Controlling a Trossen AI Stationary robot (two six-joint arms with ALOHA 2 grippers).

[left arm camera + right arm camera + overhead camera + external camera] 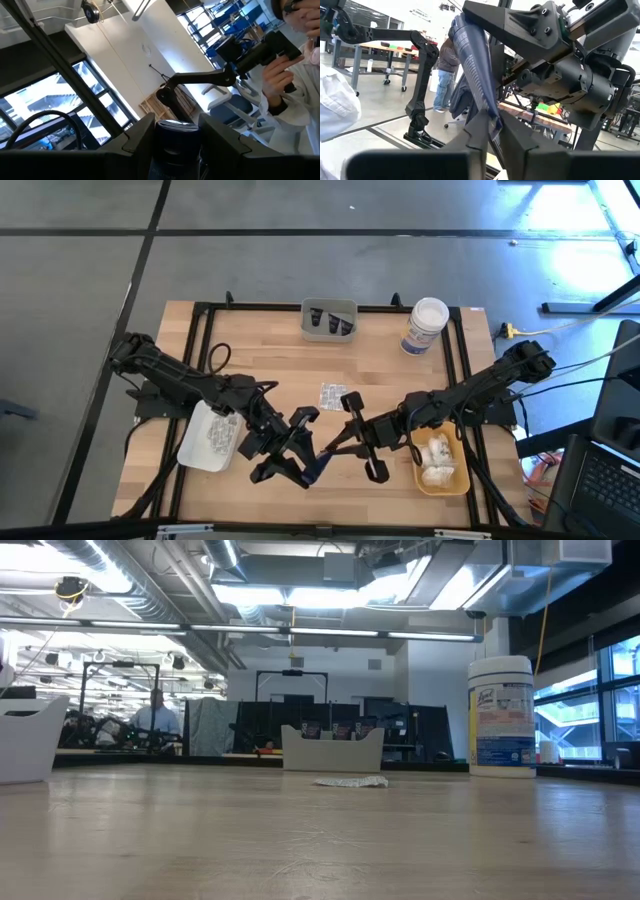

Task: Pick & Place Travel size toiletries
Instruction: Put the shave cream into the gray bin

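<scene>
A dark blue tube [318, 468] hangs in the air over the table's near middle, between my two grippers. My left gripper [305, 460] is shut on one end of it and my right gripper [335, 448] on the other. Neither gripper shows in the low view. A silvery packet [331, 394] lies flat on the wood beyond them, also visible in the low view [350, 781]. More dark tubes stand in the grey tray [329, 320] at the far edge. My left gripper pinches the tube's round, thick end [175, 145] between its two fingers, one on each side. The tube is lifted clear of the table and runs slanting from this hold toward the other gripper. My right gripper pinches the tube's flat, crimped end [493, 125] between its two fingers [479, 132]. It comes roughly level from the table's right side. The tube [475, 65] rises slanting from this hold up to the left gripper, clear of the table.
A white tray [210, 435] with packets sits at the near left, under the left arm. A yellow tray [440, 463] with white bundles sits at the near right. A tall white jar [426, 326] stands at the far right. A person's sleeve [300, 95] shows beyond the table.
</scene>
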